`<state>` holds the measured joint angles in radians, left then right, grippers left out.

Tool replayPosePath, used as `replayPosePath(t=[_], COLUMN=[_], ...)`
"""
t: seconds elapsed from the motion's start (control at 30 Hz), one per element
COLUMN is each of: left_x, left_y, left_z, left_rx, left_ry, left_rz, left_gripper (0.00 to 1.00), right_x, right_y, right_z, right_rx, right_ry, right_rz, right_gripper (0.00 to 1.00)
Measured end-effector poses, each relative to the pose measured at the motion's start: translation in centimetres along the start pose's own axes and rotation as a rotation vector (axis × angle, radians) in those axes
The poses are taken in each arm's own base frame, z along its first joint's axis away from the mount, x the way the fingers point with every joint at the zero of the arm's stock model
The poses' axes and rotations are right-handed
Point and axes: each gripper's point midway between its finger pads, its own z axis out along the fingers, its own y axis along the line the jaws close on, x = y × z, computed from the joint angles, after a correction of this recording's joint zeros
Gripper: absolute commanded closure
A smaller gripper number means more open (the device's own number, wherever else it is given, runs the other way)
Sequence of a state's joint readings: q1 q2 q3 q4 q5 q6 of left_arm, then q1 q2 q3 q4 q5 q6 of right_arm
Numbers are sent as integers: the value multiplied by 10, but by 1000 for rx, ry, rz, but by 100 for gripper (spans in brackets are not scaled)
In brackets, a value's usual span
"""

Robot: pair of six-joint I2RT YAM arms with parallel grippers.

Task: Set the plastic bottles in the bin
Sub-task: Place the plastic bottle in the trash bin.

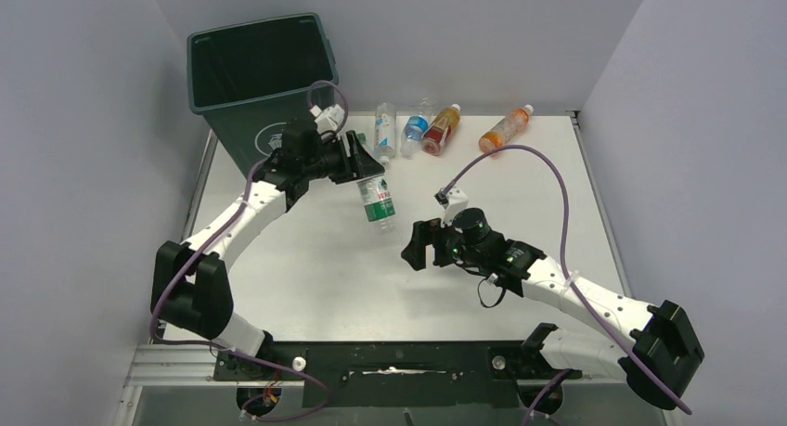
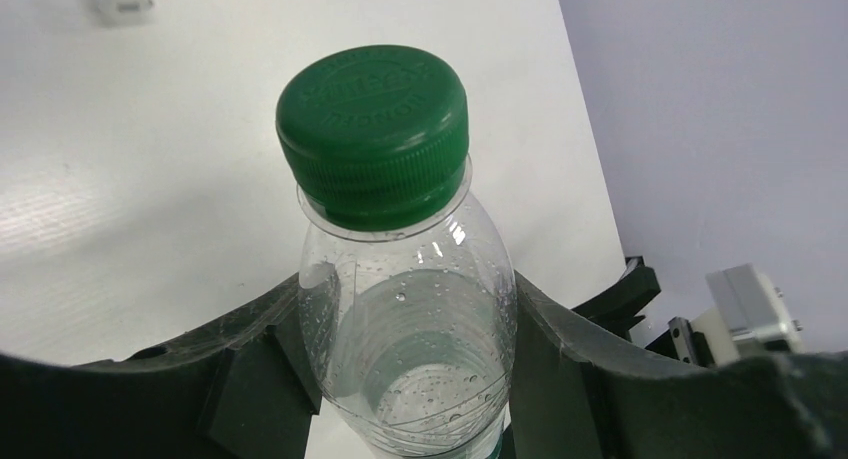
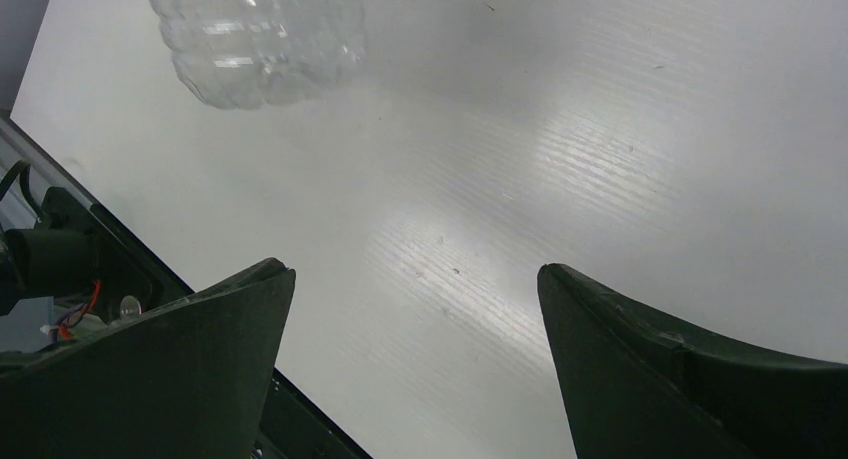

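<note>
My left gripper is shut on a clear plastic bottle with a green label, held above the table in front of the bin. In the left wrist view the fingers press both sides of this bottle below its green cap. The dark green bin stands at the back left. Several more bottles lie along the back edge: two clear ones and two orange ones. My right gripper is open and empty over the table; the held bottle's base shows beyond it.
Grey walls close in the table on the left, back and right. A black mounting rail runs along the near edge between the arm bases. The right arm's purple cable arches over the right half.
</note>
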<state>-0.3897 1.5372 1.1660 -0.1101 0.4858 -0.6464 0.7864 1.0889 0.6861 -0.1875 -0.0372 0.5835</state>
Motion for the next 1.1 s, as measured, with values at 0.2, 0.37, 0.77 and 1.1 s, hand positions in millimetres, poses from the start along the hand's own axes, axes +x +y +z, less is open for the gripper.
replayPosePath(t=[0.2,0.37,0.77,1.1], left_x=[-50,-96,-213,-286], left_y=[-8,-16,-19,10], left_z=[-24,-47,-134,-217], left_rx=[-9,-12,-59,-95], left_ry=[-97,-193,-500,-768], left_rz=[35,66,126,102], left_gripper=[61,61,60,60], right_x=[8,13,14,7], right_y=[-4,-7,-7,-6], right_z=[1,2,4,12], right_rx=[10,14,12,26], right_ry=[16,25,22,38], right_rz=[4,12,25,21], right_gripper=[2,2,2,2])
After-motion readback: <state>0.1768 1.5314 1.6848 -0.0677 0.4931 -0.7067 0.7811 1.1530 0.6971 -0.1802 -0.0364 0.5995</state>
